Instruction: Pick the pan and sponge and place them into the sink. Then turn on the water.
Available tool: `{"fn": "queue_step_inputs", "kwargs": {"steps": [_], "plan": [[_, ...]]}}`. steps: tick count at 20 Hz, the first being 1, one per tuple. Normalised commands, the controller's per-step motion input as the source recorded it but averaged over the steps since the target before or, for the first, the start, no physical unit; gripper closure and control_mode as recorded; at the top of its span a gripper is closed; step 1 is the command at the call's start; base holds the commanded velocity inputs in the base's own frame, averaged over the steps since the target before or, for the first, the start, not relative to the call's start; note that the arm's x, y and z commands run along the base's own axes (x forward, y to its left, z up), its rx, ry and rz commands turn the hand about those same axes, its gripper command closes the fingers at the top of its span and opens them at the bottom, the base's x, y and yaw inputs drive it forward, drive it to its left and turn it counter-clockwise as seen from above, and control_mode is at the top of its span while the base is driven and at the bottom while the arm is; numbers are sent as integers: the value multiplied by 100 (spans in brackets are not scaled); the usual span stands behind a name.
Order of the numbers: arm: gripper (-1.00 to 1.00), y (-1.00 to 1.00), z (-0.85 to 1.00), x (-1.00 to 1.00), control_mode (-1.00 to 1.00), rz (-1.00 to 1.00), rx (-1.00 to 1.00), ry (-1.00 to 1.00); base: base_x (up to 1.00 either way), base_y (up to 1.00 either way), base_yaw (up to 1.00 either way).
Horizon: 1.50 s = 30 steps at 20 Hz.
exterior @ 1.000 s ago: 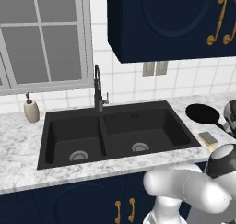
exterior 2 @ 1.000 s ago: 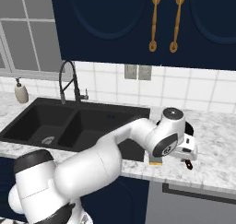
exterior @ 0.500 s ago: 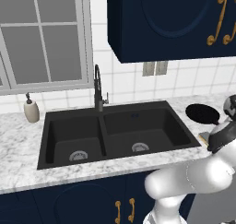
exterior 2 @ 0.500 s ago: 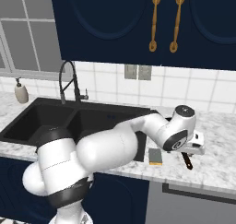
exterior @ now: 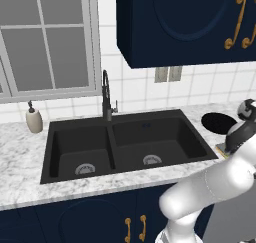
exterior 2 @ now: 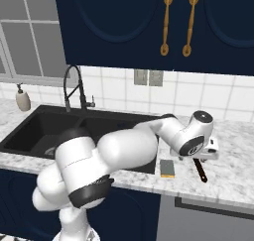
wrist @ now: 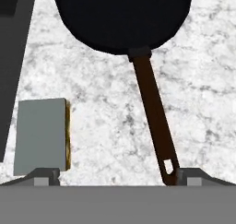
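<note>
Two targets below the released, empty pincer (wrist: 113, 174): pan (wrist: 122, 15) upper centre, handle running down to lower right; sponge (wrist: 39, 135) lower left

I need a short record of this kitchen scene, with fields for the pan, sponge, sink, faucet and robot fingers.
pan: on the marble counter right of the sink, handle pointing toward the counter's front edge
sponge: flat on the counter beside the pan handle, grey side up
sink: both basins empty
faucet: no water running
fingers: open above the counter, holding nothing
</note>
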Motion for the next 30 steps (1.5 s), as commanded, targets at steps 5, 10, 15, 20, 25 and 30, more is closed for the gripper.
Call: {"fn": "queue_step_inputs", "kwargs": {"steps": [5,10,15,20,25,30], "plan": [[-100,-8,-20,36,-100,11,1,0,0,0,0],[-100,-8,-23,33,-100,11,1,0,0,0,0],[-100,-12,-24,30,-100,11,2,0,0,0,0],[-100,-17,-34,18,-100,9,0,0,0,0,0],[-100,-18,-29,25,-100,8,0,0,0,0,0],[100,-12,-34,8,-100,4,0,2,0,0,0]]}}
